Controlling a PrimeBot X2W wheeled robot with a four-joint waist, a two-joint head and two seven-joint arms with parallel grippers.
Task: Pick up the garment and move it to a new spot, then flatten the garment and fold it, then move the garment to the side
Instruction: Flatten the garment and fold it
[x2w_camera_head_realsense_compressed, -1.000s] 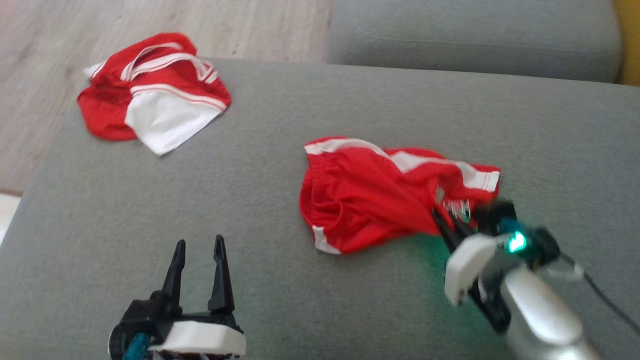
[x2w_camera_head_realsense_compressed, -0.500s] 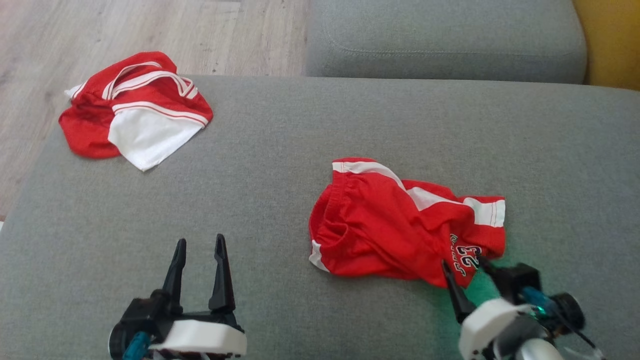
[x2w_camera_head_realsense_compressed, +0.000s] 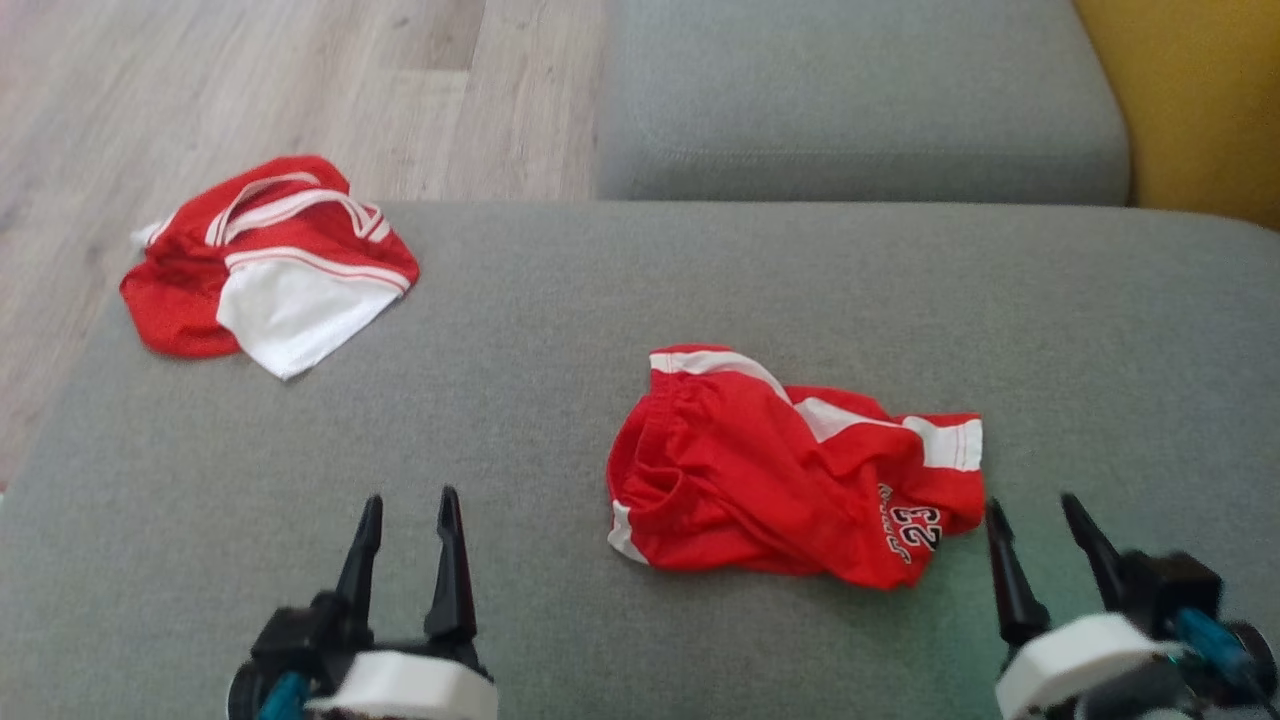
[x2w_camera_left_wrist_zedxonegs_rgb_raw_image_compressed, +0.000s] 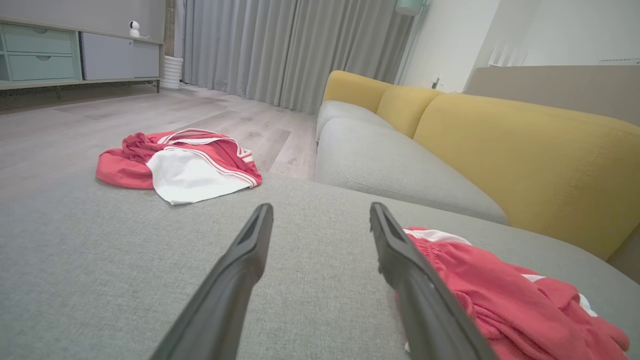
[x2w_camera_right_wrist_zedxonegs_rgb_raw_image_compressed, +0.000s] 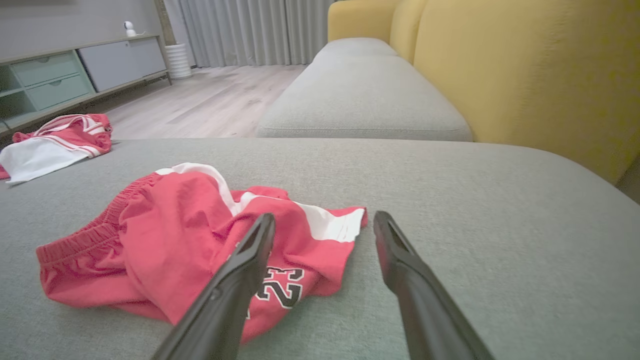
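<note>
The shorts (x2w_camera_head_realsense_compressed: 760, 470) carry lettering beside the 23 (too small to read).

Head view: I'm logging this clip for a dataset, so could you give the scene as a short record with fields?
surface: grey sofa cushion
task item: red shorts, crumpled, right of centre, number 23 showing
other item: red and white garment, bunched at the cushion's far left corner
left gripper: jaws open, empty, over bare cushion
right gripper: jaws open, empty, beside the shorts' right edge
stage: shorts not yet flattened or folded
</note>
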